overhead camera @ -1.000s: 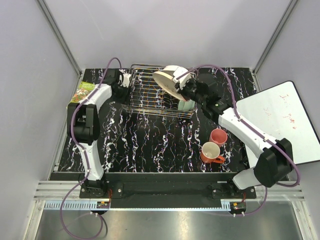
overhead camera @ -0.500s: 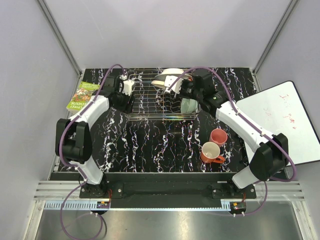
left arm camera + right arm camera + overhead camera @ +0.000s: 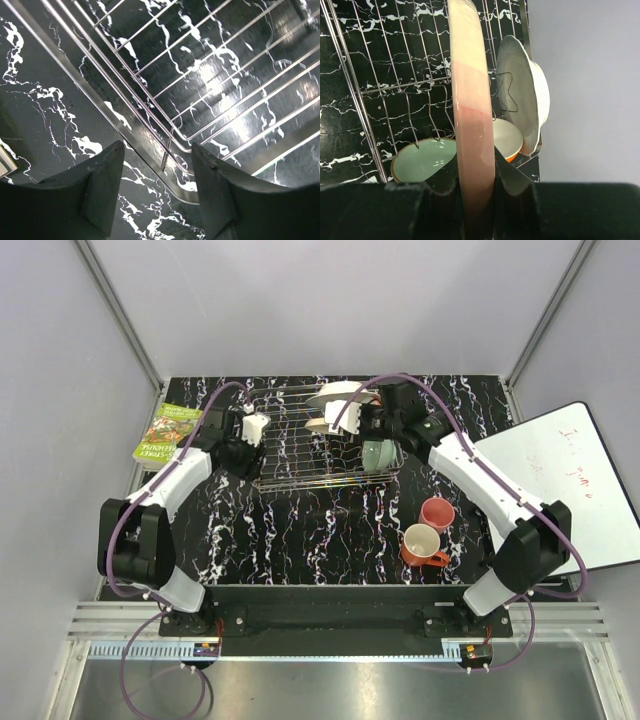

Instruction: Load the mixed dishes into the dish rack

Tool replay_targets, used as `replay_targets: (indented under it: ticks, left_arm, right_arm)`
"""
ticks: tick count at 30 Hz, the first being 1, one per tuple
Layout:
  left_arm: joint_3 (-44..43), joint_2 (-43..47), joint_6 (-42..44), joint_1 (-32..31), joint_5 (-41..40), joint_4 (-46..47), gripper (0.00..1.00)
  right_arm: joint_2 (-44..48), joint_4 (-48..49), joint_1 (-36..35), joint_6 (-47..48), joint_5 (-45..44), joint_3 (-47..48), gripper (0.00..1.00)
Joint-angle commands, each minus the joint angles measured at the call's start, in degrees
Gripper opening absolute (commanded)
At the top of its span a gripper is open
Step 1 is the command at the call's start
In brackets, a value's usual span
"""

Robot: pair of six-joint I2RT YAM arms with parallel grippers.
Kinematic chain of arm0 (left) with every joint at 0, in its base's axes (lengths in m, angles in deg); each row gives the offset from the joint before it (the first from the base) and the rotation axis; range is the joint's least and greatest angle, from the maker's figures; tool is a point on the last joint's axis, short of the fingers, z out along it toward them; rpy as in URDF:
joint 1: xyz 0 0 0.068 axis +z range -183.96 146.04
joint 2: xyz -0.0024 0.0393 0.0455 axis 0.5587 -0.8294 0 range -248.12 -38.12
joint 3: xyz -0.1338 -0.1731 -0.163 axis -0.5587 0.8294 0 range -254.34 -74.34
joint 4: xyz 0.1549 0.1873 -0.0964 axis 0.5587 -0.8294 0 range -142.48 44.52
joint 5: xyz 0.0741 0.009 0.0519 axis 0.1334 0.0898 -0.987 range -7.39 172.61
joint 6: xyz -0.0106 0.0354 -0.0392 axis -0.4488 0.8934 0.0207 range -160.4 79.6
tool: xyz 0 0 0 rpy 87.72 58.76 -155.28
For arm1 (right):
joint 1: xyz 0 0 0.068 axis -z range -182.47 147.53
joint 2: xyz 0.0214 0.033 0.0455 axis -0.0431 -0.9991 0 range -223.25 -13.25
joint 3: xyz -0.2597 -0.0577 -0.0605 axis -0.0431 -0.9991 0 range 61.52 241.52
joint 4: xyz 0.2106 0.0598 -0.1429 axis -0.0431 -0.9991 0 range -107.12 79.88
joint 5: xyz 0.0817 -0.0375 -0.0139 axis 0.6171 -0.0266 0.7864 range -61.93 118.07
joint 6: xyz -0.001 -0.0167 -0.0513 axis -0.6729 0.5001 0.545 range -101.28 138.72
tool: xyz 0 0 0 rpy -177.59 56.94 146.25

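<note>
The silver wire dish rack (image 3: 300, 455) stands at the back middle of the table. My right gripper (image 3: 350, 422) is shut on the rim of the peach-pink plate (image 3: 472, 100), which stands upright and edge-on among the rack's tines (image 3: 322, 425). Behind it the white plate (image 3: 525, 95) stands in the rack (image 3: 335, 393). The orange bowl (image 3: 509, 140) and the pale green bowl (image 3: 422, 161) sit in the rack's right end (image 3: 375, 452). The pink cup (image 3: 437, 512) and the orange mug (image 3: 421, 544) stand on the table. My left gripper (image 3: 247, 447) is open and empty over the rack's left corner (image 3: 170, 145).
A green book (image 3: 168, 432) lies at the table's back left. A whiteboard (image 3: 570, 485) leans over the right edge. The black marbled tabletop (image 3: 300, 530) stretches in front of the rack. Grey walls close in the back and sides.
My right arm has brought the peach-pink plate down from a tilted hold above the rack to upright among the tines. My left gripper has slid nearer along the rack's left side.
</note>
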Motion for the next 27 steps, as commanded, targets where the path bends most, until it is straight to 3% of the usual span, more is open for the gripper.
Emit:
replay_targets:
  ticks: [1, 5, 12, 24, 27]
  left_arm:
    - [4.8, 2.5, 8.0, -0.1, 1.5, -6.7, 0.56]
    - [6.5, 2.6, 12.9, -0.1, 1.6, -9.3, 0.41]
    - [8.1, 3.3, 15.4, -0.1, 1.3, -11.5, 0.28]
    - [11.6, 7.7, 18.6, -0.1, 1.0, -15.2, 0.26]
    - [11.6, 8.2, 17.5, -0.1, 1.2, -15.2, 0.29]
  right_arm:
    - [1.3, 4.1, -1.1, 3.9, 0.6, 5.5, 0.00]
    - [0.5, 3.8, -2.0, 4.5, -0.4, 5.8, 0.00]
    - [-0.1, 4.0, -2.5, 4.6, -0.3, 6.5, 0.00]
    - [-0.1, 4.0, -3.5, 3.8, 0.3, 6.4, 0.00]
    - [0.1, 4.0, -3.7, 2.9, 0.1, 5.0, 0.00]
